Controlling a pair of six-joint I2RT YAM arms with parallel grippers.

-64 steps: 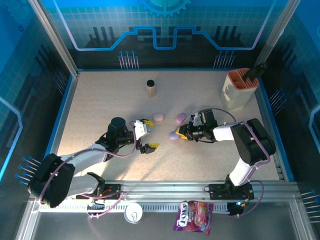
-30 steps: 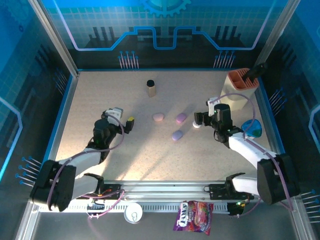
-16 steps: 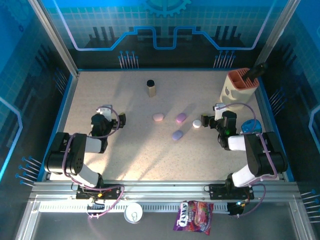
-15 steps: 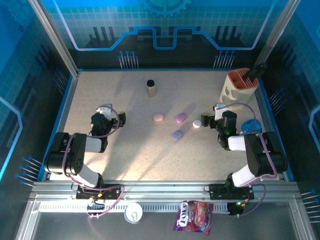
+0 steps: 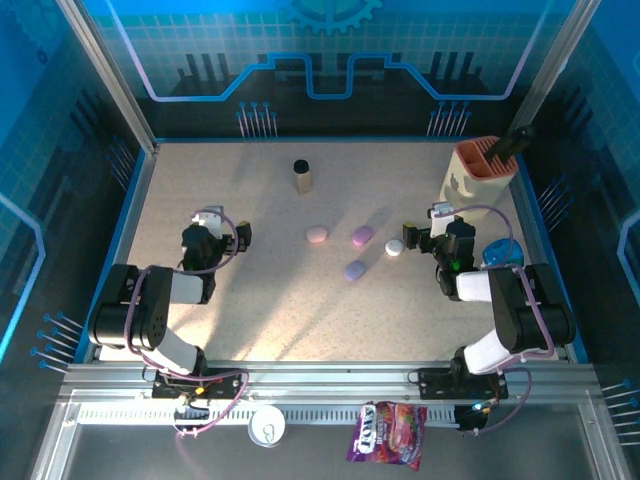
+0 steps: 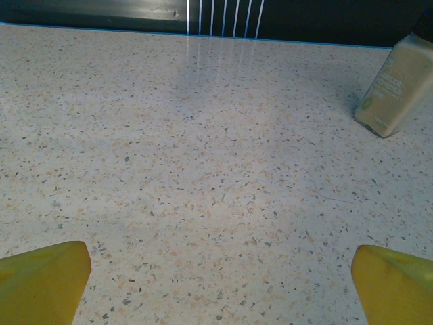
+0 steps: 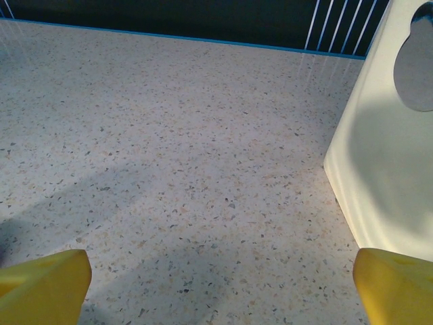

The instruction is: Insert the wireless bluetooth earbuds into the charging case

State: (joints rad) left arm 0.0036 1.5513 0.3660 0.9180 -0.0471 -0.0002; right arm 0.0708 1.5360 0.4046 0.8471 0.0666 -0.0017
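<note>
Speckled beige table [image 5: 260, 300] with purple charging case [image 5: 354, 269], blue-walled enclosure [image 5: 330, 60]

The tabletop [image 6: 203, 169] is a speckled, stone-like surface, smooth with a soft sheen. The yellow pads [image 6: 40, 281] of the left pincer [image 6: 220, 271] and of the right pincer [image 7: 220, 271] look matt and rubbery. The cream container [image 7: 379, 156] is smooth, slightly glossy plastic. The small bottle [image 6: 391, 88] has a frosted, matt body. The snack bag [image 5: 388, 432] is shiny foil; the rail [image 5: 330, 378] is bare metal.
</note>
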